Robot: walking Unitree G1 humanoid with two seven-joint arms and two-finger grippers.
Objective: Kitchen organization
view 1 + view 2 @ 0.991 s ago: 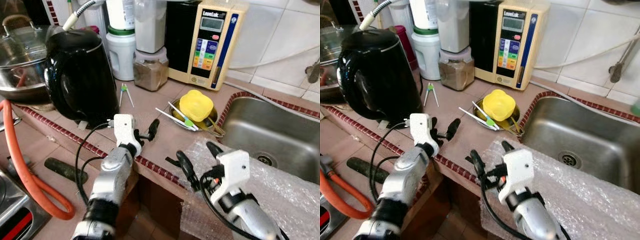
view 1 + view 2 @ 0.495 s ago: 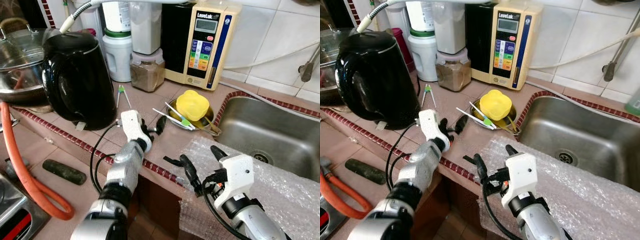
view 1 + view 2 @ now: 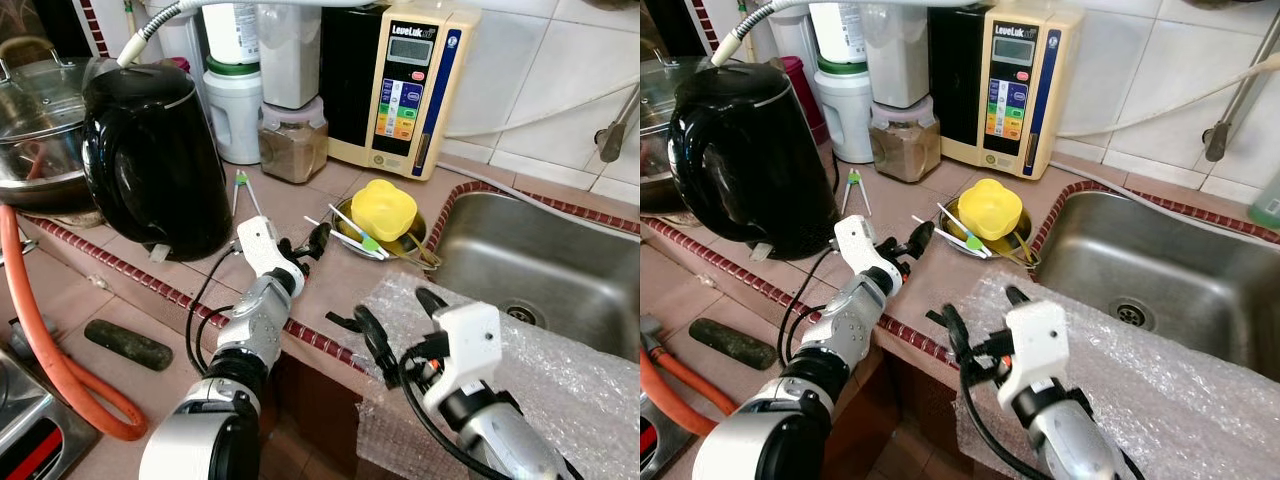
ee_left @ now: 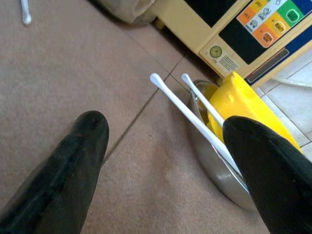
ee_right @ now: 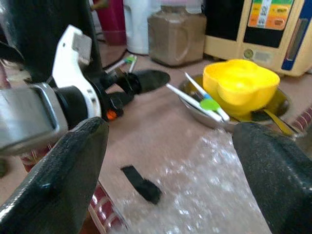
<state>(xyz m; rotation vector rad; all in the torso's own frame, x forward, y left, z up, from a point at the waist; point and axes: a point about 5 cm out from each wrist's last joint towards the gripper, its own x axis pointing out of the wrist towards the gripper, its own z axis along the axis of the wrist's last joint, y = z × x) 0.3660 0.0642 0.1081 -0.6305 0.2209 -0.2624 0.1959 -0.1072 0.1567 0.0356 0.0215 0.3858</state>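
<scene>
The left gripper (image 3: 305,243) reaches low across the tiled counter (image 3: 290,205) with its fingers spread apart, seemingly lining up on the white utensil handles (image 4: 187,114) jutting from the metal bowl (image 3: 412,243). A yellow, lobed mould (image 3: 389,209) sits in that bowl beside the sink (image 3: 540,265). The right gripper (image 3: 390,325) hovers parted over bubble wrap (image 3: 560,370), likely waiting.

Kettle (image 3: 150,160) left; bowl (image 3: 385,235) centre; sink (image 3: 540,270) right.
</scene>
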